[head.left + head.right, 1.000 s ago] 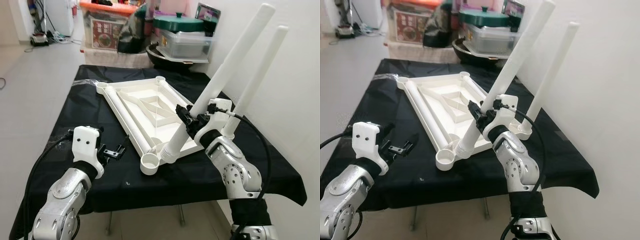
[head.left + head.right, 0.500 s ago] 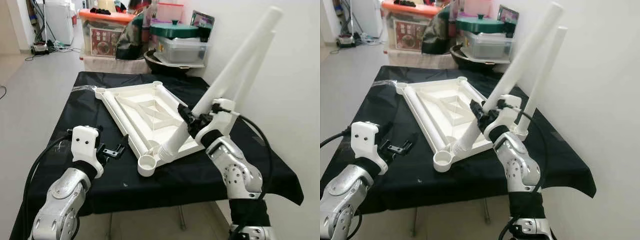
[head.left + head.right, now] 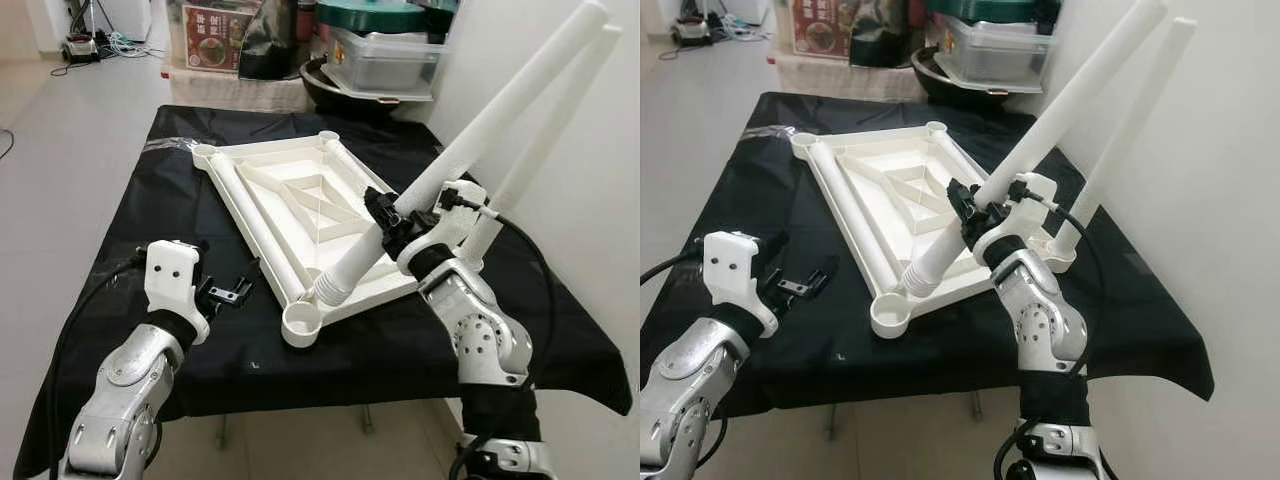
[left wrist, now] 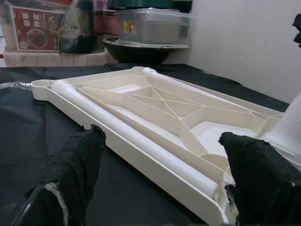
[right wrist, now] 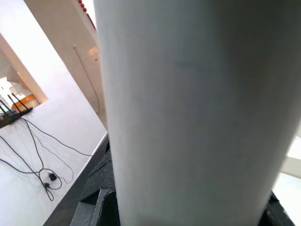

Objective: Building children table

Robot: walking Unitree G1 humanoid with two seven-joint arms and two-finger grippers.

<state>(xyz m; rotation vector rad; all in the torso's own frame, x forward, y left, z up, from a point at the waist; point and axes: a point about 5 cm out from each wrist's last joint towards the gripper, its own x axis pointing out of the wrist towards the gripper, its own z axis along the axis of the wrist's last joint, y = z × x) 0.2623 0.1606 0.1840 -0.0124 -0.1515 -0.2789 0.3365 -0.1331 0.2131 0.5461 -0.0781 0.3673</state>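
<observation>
A white plastic tabletop [image 3: 300, 200] lies upside down on the black-covered table [image 3: 180, 190]. My right gripper [image 3: 390, 222] is shut on a long white leg [image 3: 480, 130]. The leg slants up to the right, and its ribbed lower end hangs just beside the round near-corner socket [image 3: 301, 324]. The same leg [image 5: 188, 117] looms close in the right wrist view. A second leg [image 3: 545, 140] stands in the right corner socket. A third leg [image 3: 255, 225] lies along the tabletop's left edge. My left gripper [image 3: 235, 292] hovers open left of the near corner; its fingers [image 4: 75, 174] frame the tabletop [image 4: 155, 108].
Storage boxes [image 3: 385, 65] and a dark pan [image 3: 330, 85] crowd a cloth-covered surface beyond the table's far end. A white wall [image 3: 600, 220] runs close along the right side. Open floor [image 3: 60, 150] lies to the left.
The whole picture has shifted, so the camera moved. The right gripper still holds the slanted leg beside the near-corner socket. The left gripper stays open in the same place.
</observation>
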